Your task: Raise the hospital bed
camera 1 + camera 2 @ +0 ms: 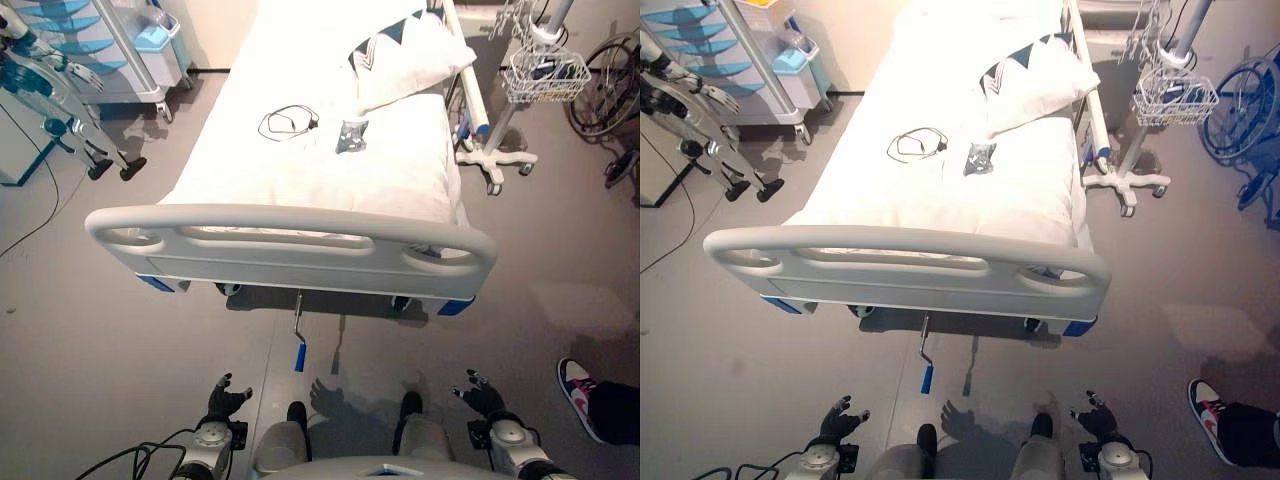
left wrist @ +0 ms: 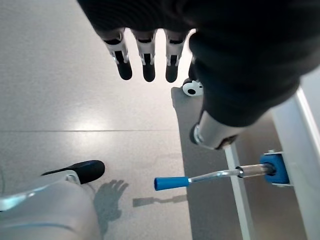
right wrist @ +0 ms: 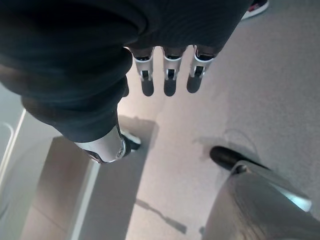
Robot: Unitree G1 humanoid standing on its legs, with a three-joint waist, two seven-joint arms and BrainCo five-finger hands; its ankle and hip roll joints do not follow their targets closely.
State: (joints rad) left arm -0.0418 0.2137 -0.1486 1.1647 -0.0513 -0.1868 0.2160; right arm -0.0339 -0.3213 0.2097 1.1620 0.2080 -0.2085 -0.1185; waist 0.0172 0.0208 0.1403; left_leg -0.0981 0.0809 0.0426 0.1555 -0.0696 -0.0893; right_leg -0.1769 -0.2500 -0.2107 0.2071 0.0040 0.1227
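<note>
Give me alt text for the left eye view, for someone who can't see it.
A white hospital bed seen from its foot, with a blue-handled crank sticking out under the footboard toward the robot. The left hand and right hand hang open above the floor, touching nothing. A pillow, cable and small packet lie on the mattress.

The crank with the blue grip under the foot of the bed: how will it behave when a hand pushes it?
The crank looks like a stiff metal rod, so it should not bend. Its blue grip is smooth and round, perhaps slippery. It probably swings round its shaft rather than sliding.
</note>
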